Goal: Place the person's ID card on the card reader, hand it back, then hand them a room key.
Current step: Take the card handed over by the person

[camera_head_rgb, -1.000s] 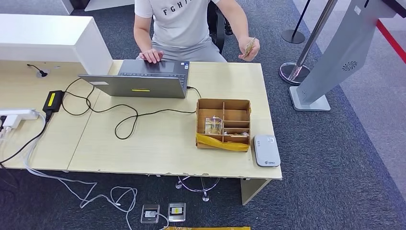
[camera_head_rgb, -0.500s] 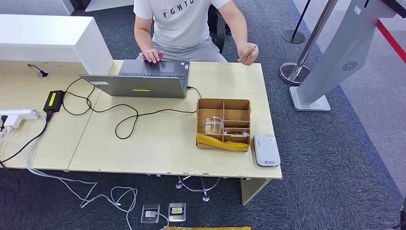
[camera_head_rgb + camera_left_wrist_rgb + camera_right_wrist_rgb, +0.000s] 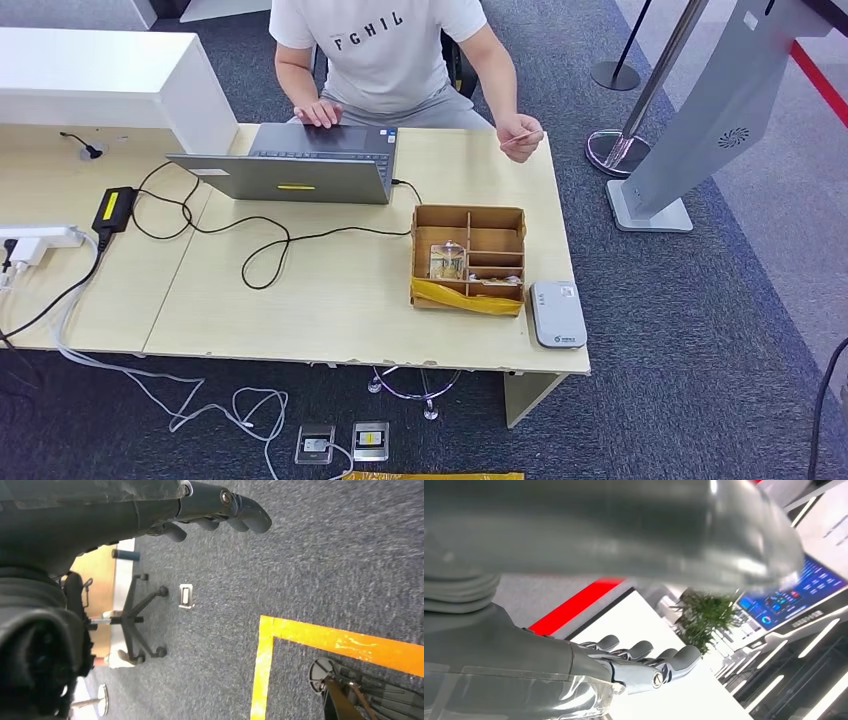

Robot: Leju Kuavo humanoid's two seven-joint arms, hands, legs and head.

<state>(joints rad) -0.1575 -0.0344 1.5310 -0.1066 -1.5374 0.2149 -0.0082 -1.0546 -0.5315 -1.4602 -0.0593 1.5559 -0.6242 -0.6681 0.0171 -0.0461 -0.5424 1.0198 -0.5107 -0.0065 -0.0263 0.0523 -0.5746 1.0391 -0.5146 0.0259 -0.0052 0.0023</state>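
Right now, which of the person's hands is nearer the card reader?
Their left hand: it holds the ID card over the table's far edge, beyond the cardboard box from the card reader. Their right hand rests on the laptop, farther away.

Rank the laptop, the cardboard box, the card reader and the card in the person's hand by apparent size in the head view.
1. Laptop, clearly largest.
2. Cardboard box.
3. Card reader.
4. Card held by the person, smallest; it shows nearly edge-on, so it may look smaller than it is.
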